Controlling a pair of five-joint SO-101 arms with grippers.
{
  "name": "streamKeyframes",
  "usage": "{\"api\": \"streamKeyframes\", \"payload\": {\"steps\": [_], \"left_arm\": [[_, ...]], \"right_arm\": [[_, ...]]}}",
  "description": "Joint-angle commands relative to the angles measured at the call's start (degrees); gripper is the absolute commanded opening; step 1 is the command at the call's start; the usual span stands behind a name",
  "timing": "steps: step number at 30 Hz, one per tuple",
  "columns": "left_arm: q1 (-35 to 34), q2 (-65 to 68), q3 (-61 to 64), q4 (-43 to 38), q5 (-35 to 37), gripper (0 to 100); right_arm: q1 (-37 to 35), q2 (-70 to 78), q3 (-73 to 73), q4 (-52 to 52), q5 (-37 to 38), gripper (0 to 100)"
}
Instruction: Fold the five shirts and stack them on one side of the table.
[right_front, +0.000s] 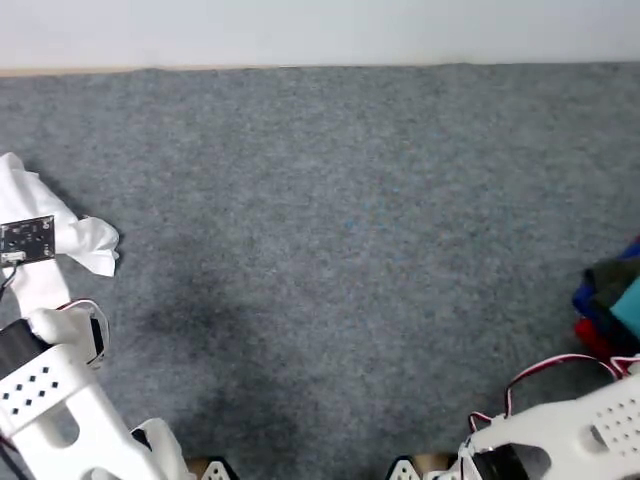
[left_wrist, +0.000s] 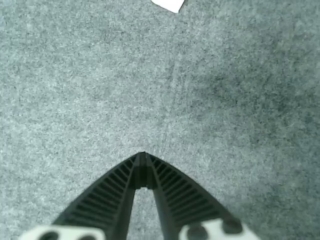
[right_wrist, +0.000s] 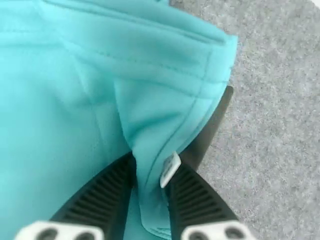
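**Q:** Right hand, nearest parts first. What is it doing?

**A:** My right gripper (right_wrist: 150, 167) is pinching a fold of the teal shirt (right_wrist: 75, 100). The cloth is bunching up between my two ribbed fingers (right_wrist: 107, 192). A small white tag (right_wrist: 170, 169) is sitting on the seam, right at the fingertips. Just beneath that fold a dark cloth (right_wrist: 212, 130) is peeking out. Beyond it the grey table cover (right_wrist: 280, 125) is showing.

**Q:** And the left hand?

**A:** My left gripper (left_wrist: 144, 165) is pressing its fingers together at the tips and is holding nothing. It is pointing down at bare cover. Well beyond the fingertips, a corner of the white shirt (left_wrist: 170, 4) is lying on the cover.

**Q:** From above, where are the shirts lying relative to your arms?

**A:** The white shirt is lying crumpled just ahead of my left arm (right_front: 50, 400), on its outer side. A pile of coloured shirts (right_front: 605, 300), blue, dark, teal and red, is lying just ahead of my right arm (right_front: 580, 425), also on its outer side. The two heaps are lying well apart, with the breadth of the grey cover between them.
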Motion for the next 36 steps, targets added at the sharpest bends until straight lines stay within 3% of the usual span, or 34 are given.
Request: {"api": "streamKeyframes", "payload": {"steps": [1, 4, 9, 12, 23, 31, 36], "left_arm": [[0.3, -1.1, -0.3, -0.4, -0.3, 0], [0.4, -1.1, -0.2, -0.5, -0.3, 0], [0.4, -1.1, -0.2, -0.6, -0.3, 0], [0.4, -1.1, -0.2, -0.6, -0.3, 0], [0.4, -1.0, -0.1, -0.7, -0.3, 0], [0.4, -1.1, -0.1, -0.6, -0.3, 0], [0.4, -1.1, -0.1, -0.6, -0.3, 0]], "right_arm": [[-1.0, -0.2, -1.9, -0.4, 0.5, 1.2], [-1.0, -0.2, -1.6, 1.0, 0.5, 5.7], [-1.0, -1.0, -1.8, 5.4, 0.2, 33.3], [-0.9, -2.8, -2.5, 5.9, 0.1, 40.7], [-4.4, -17.2, -2.5, 8.0, -6.3, 29.2], [-7.9, -12.7, -2.6, 7.0, -7.1, 0.1], [-5.4, -2.9, -2.6, -3.6, -5.8, 3.5]]}}
